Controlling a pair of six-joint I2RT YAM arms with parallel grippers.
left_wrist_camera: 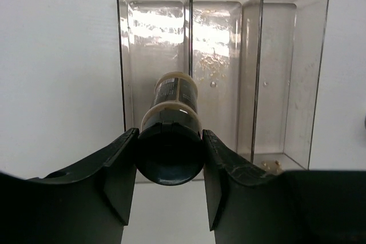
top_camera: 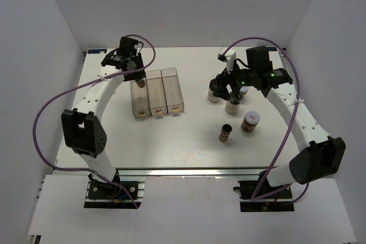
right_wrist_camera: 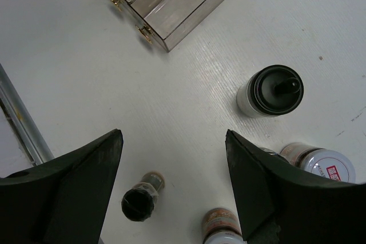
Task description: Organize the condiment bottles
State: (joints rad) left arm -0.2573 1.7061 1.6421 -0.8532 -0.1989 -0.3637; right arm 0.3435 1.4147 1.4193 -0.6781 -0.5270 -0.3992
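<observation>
My left gripper [left_wrist_camera: 170, 161] is shut on a black-capped bottle [left_wrist_camera: 170, 135] with pale brown contents. It holds the bottle over the far end of the left compartment of the clear rack [left_wrist_camera: 128, 55]. In the top view the left gripper [top_camera: 136, 75] is at the rack's [top_camera: 166, 92] far left end. My right gripper [top_camera: 230, 88] is open and empty above a group of bottles. A black-capped white bottle [right_wrist_camera: 269, 92], a small brown bottle [right_wrist_camera: 140, 198], a brown jar [right_wrist_camera: 222, 224] and a white-lidded jar [right_wrist_camera: 320, 163] stand below it [right_wrist_camera: 174, 184].
The rack's middle compartment [left_wrist_camera: 224, 55] and right compartment [left_wrist_camera: 289, 67] hold no bottles. Two bottles [top_camera: 250, 121] [top_camera: 226, 133] stand apart nearer the front. A metal rail [right_wrist_camera: 23, 121] runs along the table's front edge.
</observation>
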